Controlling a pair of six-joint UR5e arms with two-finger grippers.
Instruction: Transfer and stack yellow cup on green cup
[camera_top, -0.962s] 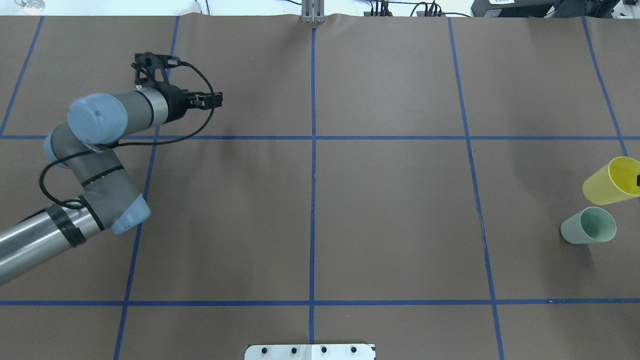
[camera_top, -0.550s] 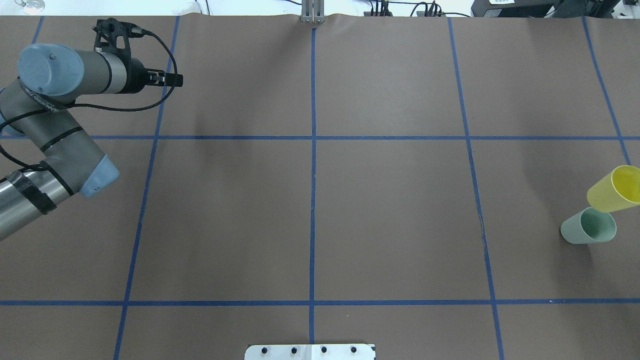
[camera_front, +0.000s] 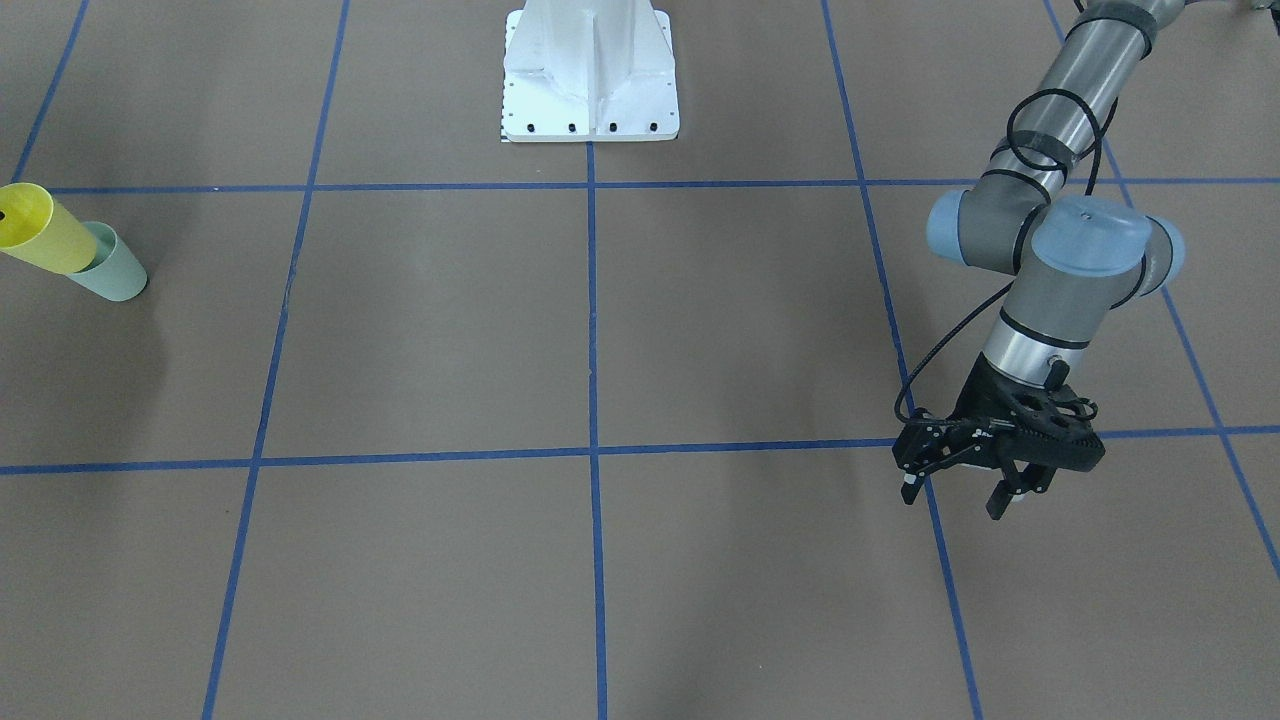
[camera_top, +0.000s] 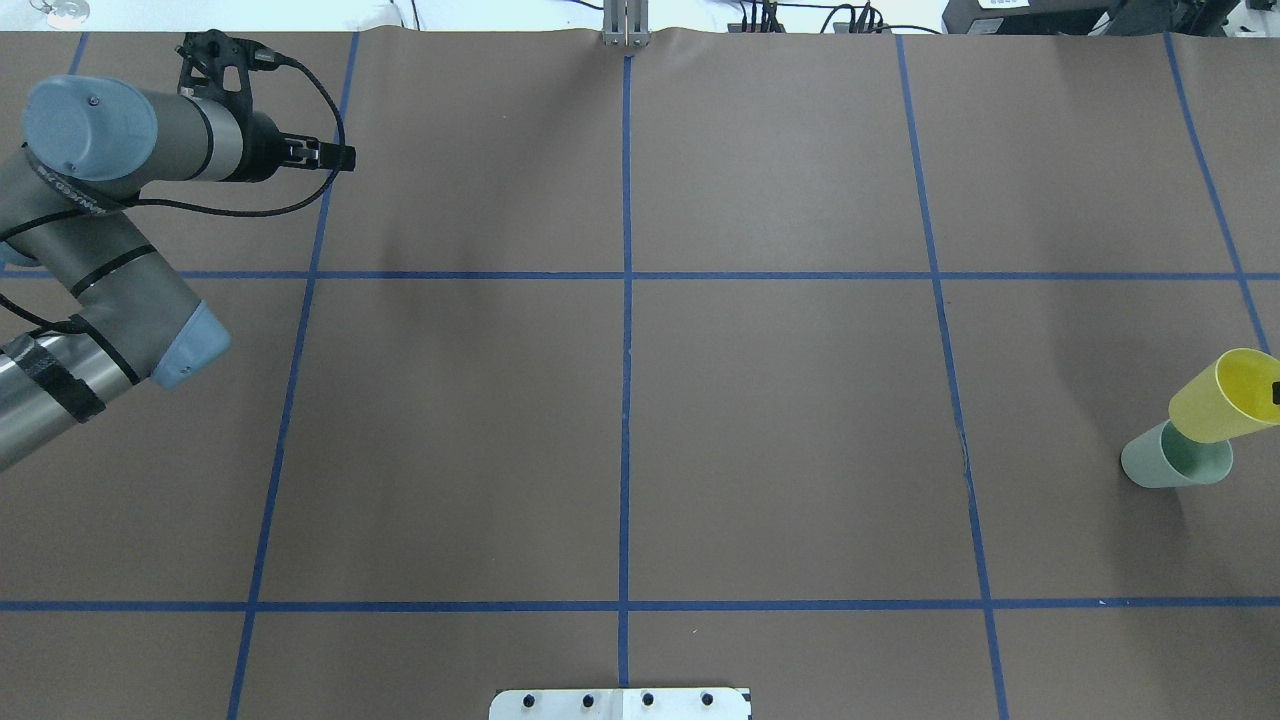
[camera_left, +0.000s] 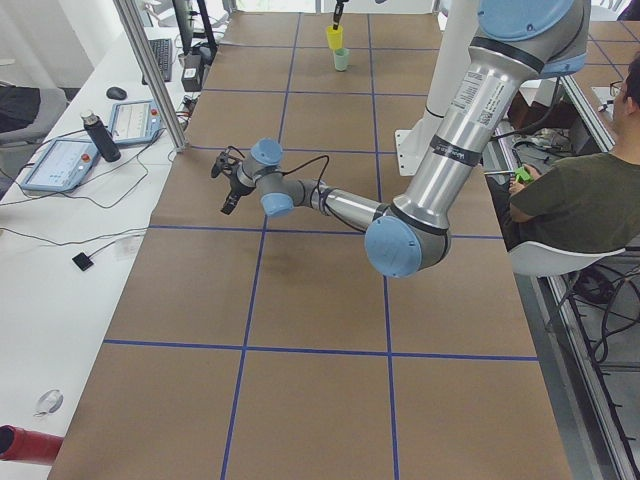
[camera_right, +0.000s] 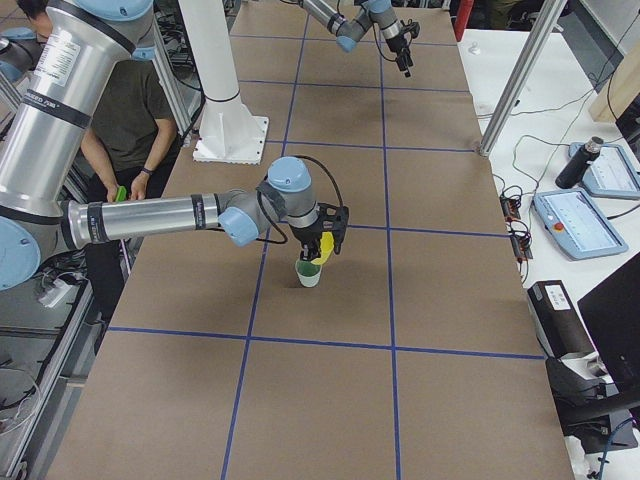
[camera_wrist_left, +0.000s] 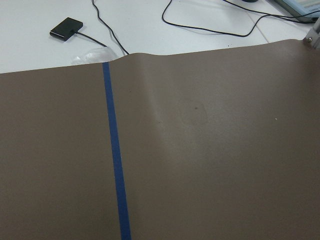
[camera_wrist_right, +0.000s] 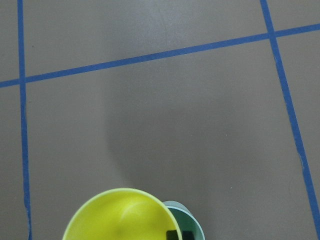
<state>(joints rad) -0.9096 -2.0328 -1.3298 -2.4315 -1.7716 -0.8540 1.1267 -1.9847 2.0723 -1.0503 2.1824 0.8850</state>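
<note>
Front view: we see the yellow cup (camera_front: 38, 230) tilted, its bottom held just above the mouth of the green cup (camera_front: 112, 270). The green one stands upright on the desk (camera_front: 420, 330), and both are well off to the right side (robot's own) of the white robot base (camera_front: 590, 70). Left claw (camera_front: 952, 500) is well off to the base's left and further out across the desk, pointing down, fingers spread, nothing between them. Overhead: same layout, yellow cup (camera_top: 1215, 400) leaning over the green cup (camera_top: 1155, 465), far to the base's right. Left-end view: cups tiny beyond the base, yellow (camera_left: 334, 36) just above green (camera_left: 342, 60); left claw (camera_left: 225, 185) hangs over the desk on the near side of the base. Right-end view: right claw (camera_right: 322, 243) is clamped on the yellow cup (camera_right: 324, 254), holding it slanted with its bottom just over the green cup (camera_right: 308, 274), out in front of the base. Left wrist: bare desk with a blue tape line (camera_wrist_left: 115, 150); past the desk edge a small black box (camera_wrist_left: 66, 26) and cables. Right wrist: we look down into the yellow cup (camera_wrist_right: 120, 215), green rim (camera_wrist_right: 192, 222) peeking out just beside it, with what looks like a dark finger (camera_wrist_right: 173, 234) at the yellow rim.
</note>
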